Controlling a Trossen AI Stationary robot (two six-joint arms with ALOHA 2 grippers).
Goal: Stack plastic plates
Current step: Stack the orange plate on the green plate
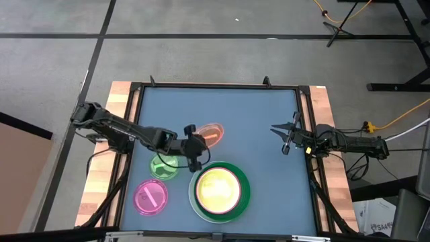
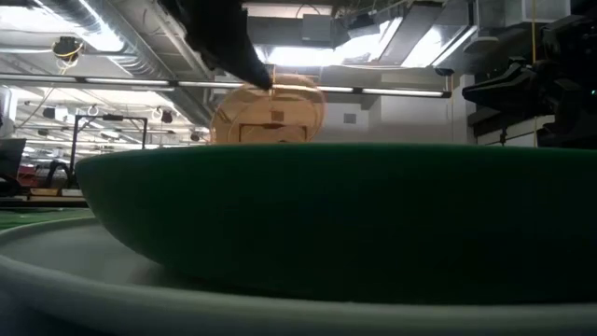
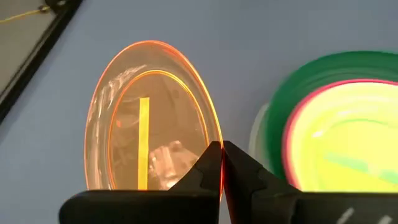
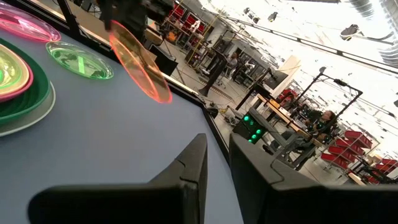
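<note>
White plate [image 1: 193,202] sits at the bottom of a stack at the near centre of the table [image 1: 269,134], with the dark green plate [image 1: 244,190] on it, then the pink plate [image 1: 199,195], then a yellowish plate [image 1: 218,188] on top. Judged from this, four plates are nested, largest downward.

Still loose: magenta plate [image 1: 150,197], flat at near left; a translucent green plate [image 1: 164,167] just beyond it, flat, partly under the left arm. Only one green small plate is visible; whether another lies beneath it cannot be told.

Orange plate [image 3: 152,118] is off the table, tilted on edge, its rim pinched in the closed left gripper [image 3: 222,163] just beyond the stack.

Right gripper [image 1: 285,136] waits at the right edge, fingers nearly together, holding nothing.

Estimate: roughly half done; orange in transit, green and magenta left.
</note>
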